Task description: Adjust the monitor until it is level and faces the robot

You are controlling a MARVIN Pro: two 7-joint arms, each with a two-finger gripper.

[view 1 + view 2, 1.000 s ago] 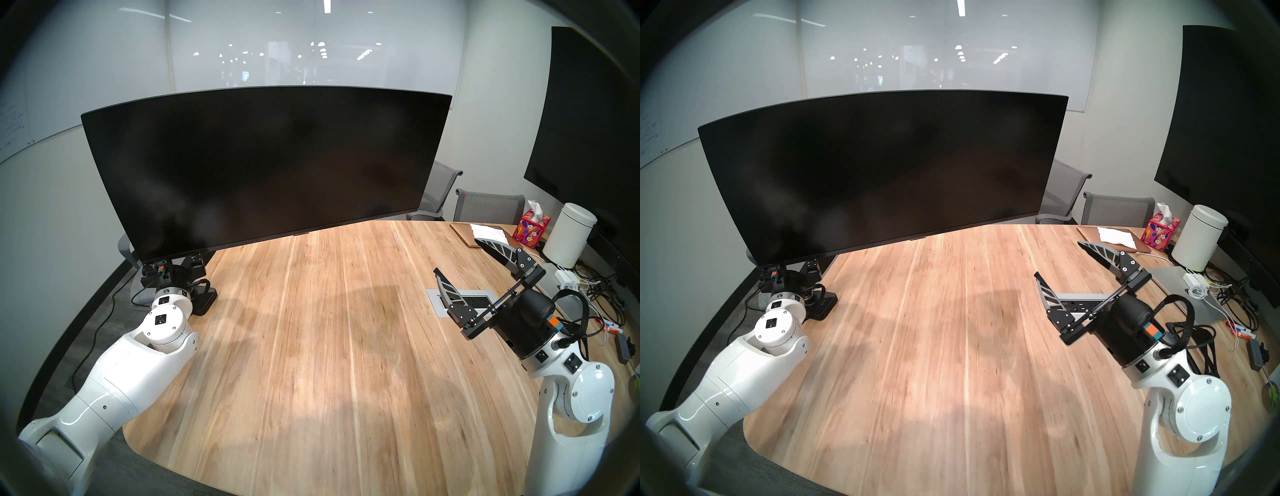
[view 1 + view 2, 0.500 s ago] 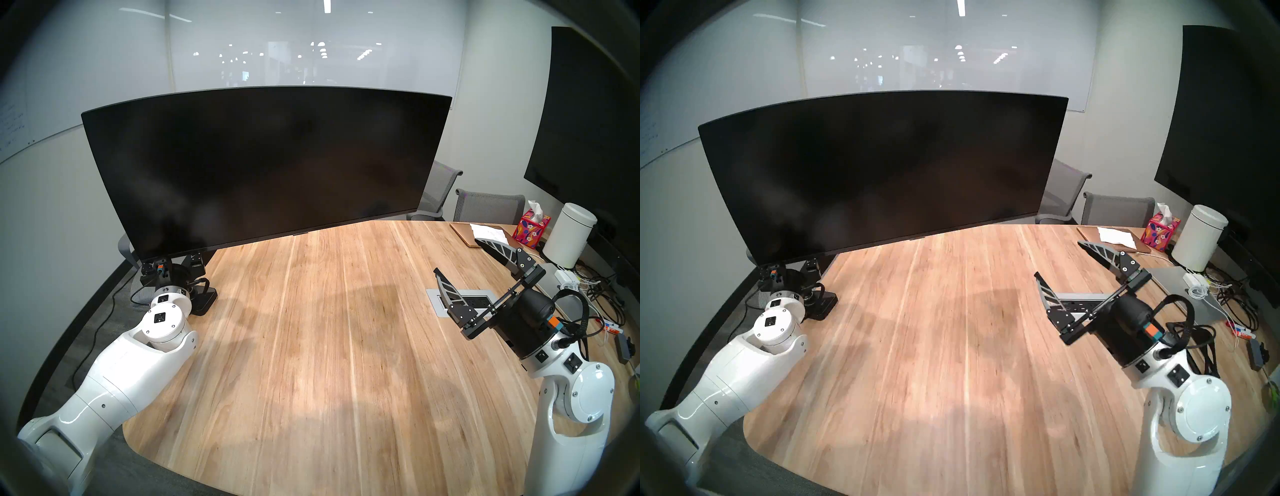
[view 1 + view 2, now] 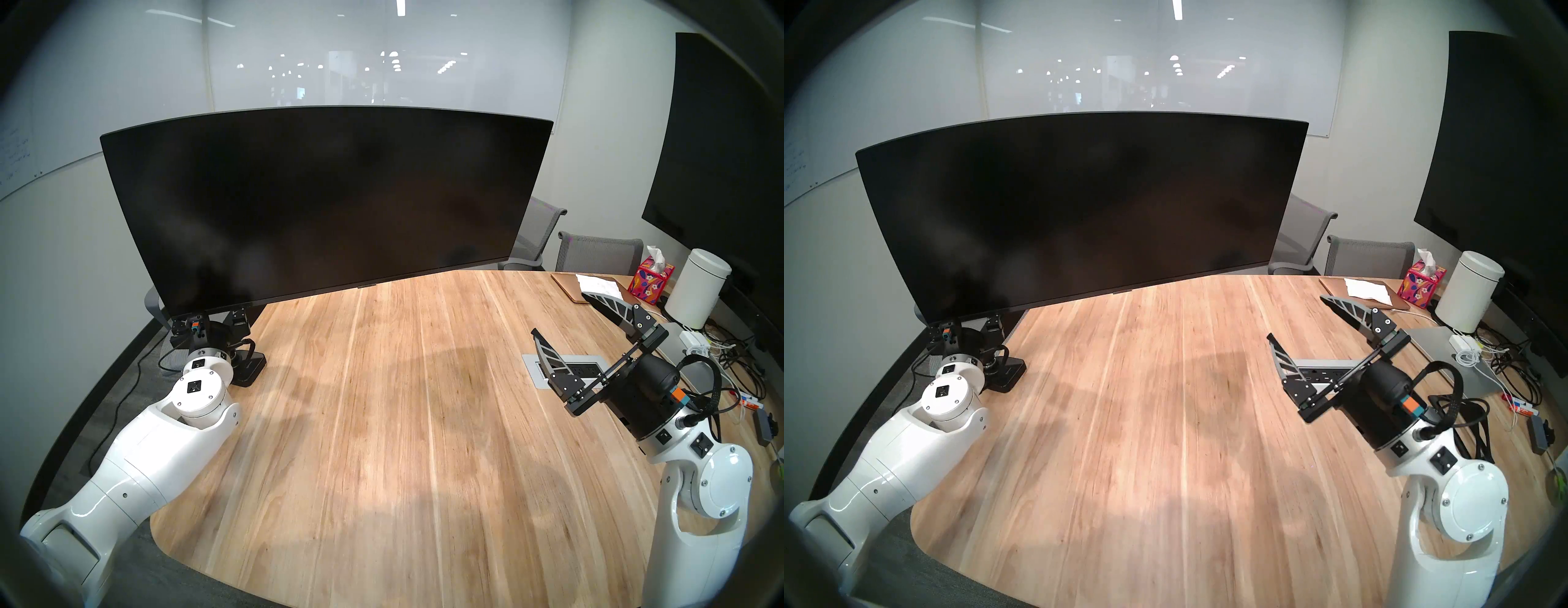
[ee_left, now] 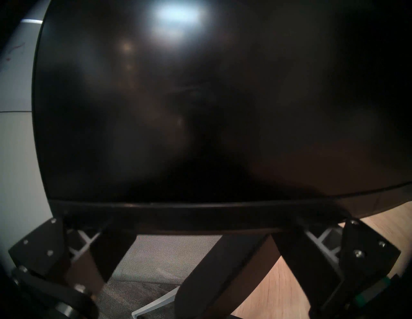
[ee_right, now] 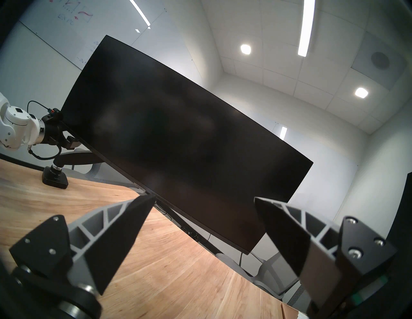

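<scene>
Hardly anything has shifted bar the left gripper [image 3: 210,325] edging up, jaws spread under the tilted curved monitor's [image 3: 326,199] low corner above the counter [image 3: 403,403]; next, lift that corner level while the right gripper [image 3: 594,331], jaws spread, waits apart.

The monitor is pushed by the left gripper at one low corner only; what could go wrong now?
1. The left gripper acts on one bottom corner of the monitor; the tilt may overshoot.
2. The right gripper hangs open, away from the screen, so nothing steadies the far end.
</scene>
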